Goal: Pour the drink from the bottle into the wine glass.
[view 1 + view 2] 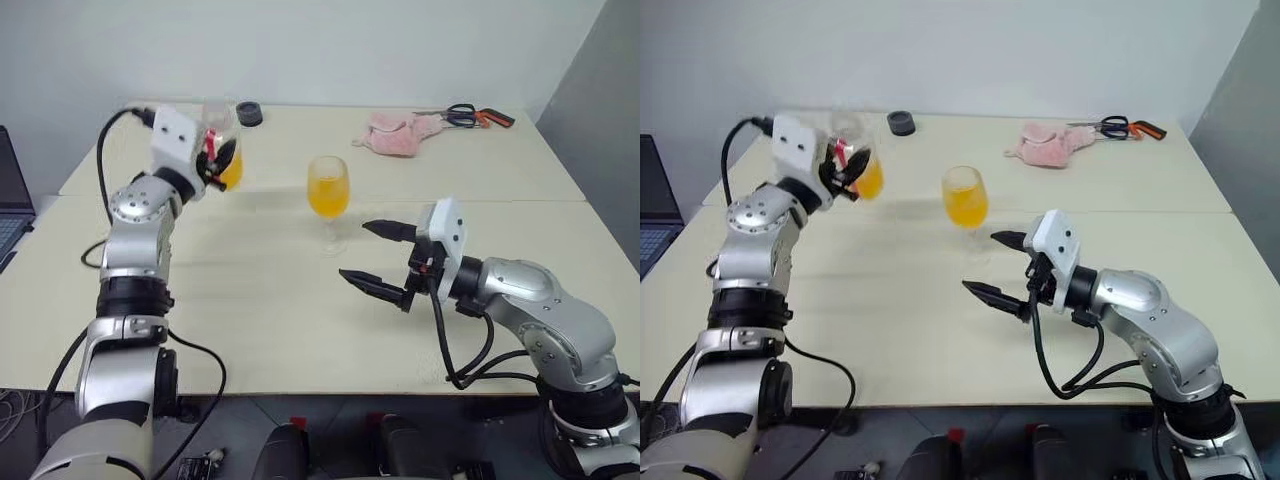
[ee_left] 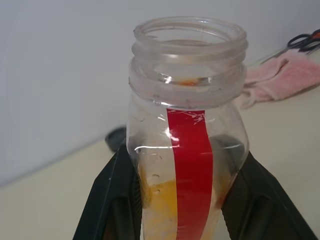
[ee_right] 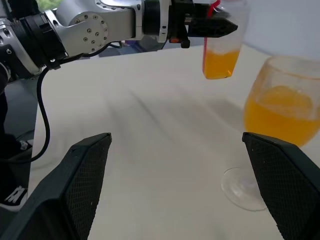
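Observation:
My left gripper (image 1: 214, 162) is shut on the bottle (image 1: 222, 148), holding it upright above the table's far left. The bottle (image 2: 187, 150) is clear with a red stripe, its mouth uncapped, and a little orange drink (image 3: 220, 64) sits in its bottom. Black fingers (image 2: 112, 200) press both its sides. The wine glass (image 1: 328, 192) stands mid-table, its bowl more than half full of orange drink. My right gripper (image 1: 355, 250) hangs open just in front of and right of the glass's foot (image 3: 245, 187), touching nothing.
At the back of the table lie a black round lid (image 1: 249, 113), a pink cloth (image 1: 400, 135) and scissors (image 1: 478, 116). A laptop (image 1: 10, 205) sits off the left edge. A seam (image 1: 500, 199) runs across the tabletop behind the glass.

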`<state>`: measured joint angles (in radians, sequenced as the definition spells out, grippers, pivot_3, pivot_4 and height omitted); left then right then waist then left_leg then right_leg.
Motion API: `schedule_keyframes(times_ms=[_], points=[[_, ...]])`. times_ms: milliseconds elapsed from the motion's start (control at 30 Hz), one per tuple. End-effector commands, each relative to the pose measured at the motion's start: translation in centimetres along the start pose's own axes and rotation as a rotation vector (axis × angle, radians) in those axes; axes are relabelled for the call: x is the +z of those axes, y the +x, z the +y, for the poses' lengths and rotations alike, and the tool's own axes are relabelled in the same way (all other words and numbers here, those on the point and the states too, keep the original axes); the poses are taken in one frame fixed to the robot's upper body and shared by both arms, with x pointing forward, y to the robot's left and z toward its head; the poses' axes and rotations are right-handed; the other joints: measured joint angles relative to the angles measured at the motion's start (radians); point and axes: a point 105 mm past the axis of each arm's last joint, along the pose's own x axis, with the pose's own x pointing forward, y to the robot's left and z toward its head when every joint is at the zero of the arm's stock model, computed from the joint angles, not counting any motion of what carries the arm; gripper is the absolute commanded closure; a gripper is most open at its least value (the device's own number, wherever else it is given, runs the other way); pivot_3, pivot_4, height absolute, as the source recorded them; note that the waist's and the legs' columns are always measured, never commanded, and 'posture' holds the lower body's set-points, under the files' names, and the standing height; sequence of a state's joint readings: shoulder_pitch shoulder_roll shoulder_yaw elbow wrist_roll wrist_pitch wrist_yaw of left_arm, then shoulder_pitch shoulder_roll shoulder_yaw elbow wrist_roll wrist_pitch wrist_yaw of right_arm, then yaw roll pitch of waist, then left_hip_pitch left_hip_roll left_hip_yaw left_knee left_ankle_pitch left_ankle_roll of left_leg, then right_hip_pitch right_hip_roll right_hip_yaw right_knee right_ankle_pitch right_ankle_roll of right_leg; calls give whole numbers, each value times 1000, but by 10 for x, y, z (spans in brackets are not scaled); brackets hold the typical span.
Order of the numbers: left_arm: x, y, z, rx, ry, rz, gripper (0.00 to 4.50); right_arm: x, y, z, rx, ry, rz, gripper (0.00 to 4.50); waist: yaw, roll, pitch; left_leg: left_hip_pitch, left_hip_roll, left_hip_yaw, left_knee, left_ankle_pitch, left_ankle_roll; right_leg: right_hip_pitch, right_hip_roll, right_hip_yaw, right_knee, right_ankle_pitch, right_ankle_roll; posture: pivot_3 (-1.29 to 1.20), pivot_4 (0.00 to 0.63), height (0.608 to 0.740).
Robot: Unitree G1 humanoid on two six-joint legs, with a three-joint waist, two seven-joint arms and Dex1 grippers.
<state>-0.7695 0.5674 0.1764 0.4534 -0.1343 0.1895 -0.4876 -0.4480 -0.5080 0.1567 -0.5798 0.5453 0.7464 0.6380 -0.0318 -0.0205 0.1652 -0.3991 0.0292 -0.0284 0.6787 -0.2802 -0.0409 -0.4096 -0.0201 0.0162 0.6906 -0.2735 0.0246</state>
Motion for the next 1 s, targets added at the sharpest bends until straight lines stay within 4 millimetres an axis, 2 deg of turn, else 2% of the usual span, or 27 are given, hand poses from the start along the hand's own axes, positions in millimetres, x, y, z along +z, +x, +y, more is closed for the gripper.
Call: schedule_keyframes(times_ms=[33,367,733,1000], points=[[13,-15,20,66,-94,-52,2866,2,5,-1,-2,-29,29,0,0,0,0,0,0,0,0,0,0,0,0,0,1,0,0,0,150,740],[-28,-38,38,158,-309,28,2866,3,15,-3,0,-42,38,0,2,-1,0,1,0,-1,1,0,0,1,0,-1,1,0,0,0,150,740],[-56,-40,38,134,-227,128,2866,6,20,-1,17,-37,35,0,2,-1,-1,1,0,-1,0,0,0,1,0,-1,1,0,0,0,150,740],[-52,-39,39,131,-210,90,300,5,19,-1,14,-28,38,0,3,-1,-1,1,0,-1,0,0,0,1,0,-1,1,0,0,0,150,740]])
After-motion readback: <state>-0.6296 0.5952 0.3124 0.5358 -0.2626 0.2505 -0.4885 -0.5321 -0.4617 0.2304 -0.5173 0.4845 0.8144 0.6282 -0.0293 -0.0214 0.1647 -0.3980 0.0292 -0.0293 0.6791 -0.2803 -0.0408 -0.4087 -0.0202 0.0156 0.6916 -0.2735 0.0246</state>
